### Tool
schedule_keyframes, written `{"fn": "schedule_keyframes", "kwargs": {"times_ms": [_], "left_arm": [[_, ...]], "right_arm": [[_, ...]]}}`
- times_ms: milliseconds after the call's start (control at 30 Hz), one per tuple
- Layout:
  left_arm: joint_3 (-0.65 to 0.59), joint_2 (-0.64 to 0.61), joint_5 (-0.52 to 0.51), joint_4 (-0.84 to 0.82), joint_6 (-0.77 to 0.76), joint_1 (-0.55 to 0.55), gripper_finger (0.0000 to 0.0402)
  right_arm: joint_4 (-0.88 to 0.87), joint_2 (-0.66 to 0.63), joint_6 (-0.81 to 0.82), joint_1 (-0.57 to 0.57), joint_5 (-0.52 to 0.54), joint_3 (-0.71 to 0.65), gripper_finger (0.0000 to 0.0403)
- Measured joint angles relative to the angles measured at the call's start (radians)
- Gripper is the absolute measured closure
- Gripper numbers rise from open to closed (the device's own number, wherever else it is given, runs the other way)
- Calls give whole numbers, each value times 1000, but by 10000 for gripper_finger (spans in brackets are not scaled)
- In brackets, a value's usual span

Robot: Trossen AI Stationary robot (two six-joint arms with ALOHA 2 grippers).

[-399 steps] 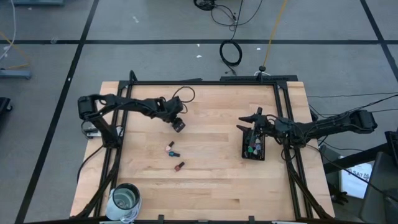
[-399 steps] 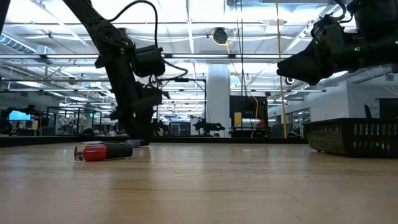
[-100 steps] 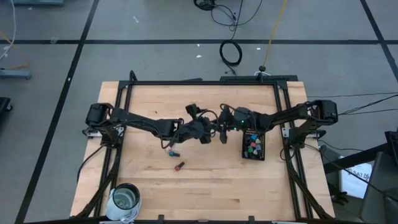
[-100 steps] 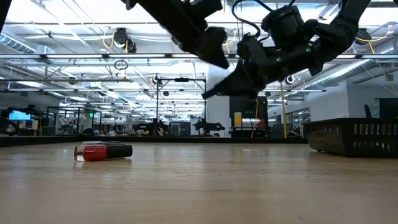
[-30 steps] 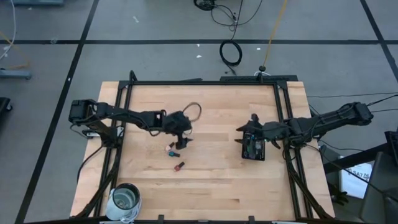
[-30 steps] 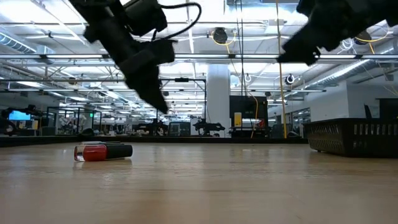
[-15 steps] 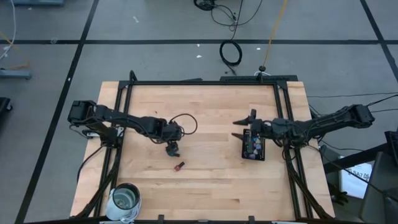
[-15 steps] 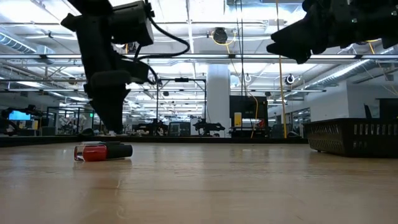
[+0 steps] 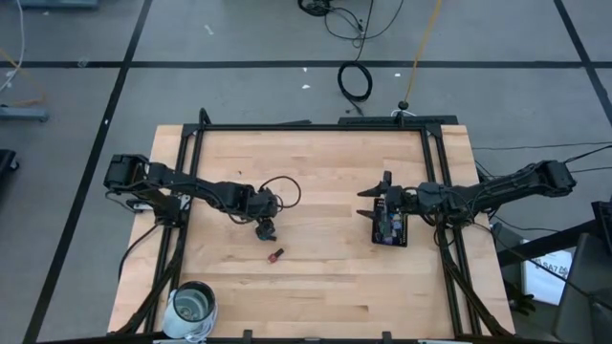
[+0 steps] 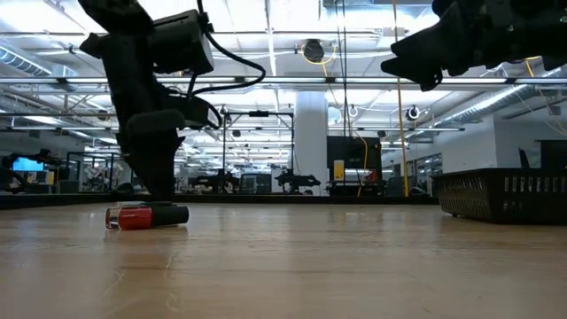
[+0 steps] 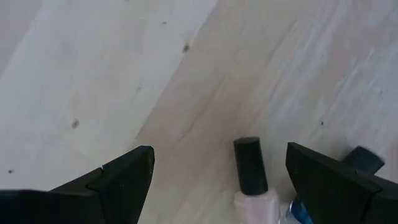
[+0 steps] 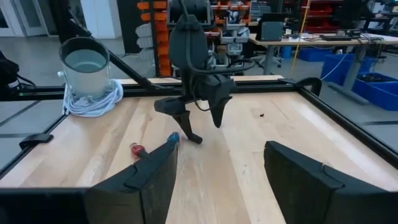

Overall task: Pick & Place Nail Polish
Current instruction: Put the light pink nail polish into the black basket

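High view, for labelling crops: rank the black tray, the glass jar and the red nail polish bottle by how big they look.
1. Glass jar, with the cloth around it.
2. Black tray; partly covered by the right arm, so this ranking against the jar is unsure.
3. Red nail polish bottle, clearly the smallest.

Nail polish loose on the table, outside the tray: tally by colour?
red bottle: 1
pale pink bottle: 1
blue bottle: 1
Total: 3
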Motion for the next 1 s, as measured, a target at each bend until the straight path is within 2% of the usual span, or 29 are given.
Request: {"fn": "schedule_keyframes", "kwargs": {"times_ms": [367, 600, 733, 1000], "left_arm": [[2, 114, 6, 1, 28, -6, 48], [2, 117, 53, -37, -4, -4, 58], [2, 118, 74, -48, -33, -5, 106], [1, 119, 63, -48, -82, -5, 255]], "right_arm": [[-4, 0, 19, 0, 1, 0, 177], [-7, 0, 19, 0, 1, 0, 177], [-7, 0, 19, 0, 2, 0, 177], [-7, 0, 19, 0, 2, 0, 177]]}}
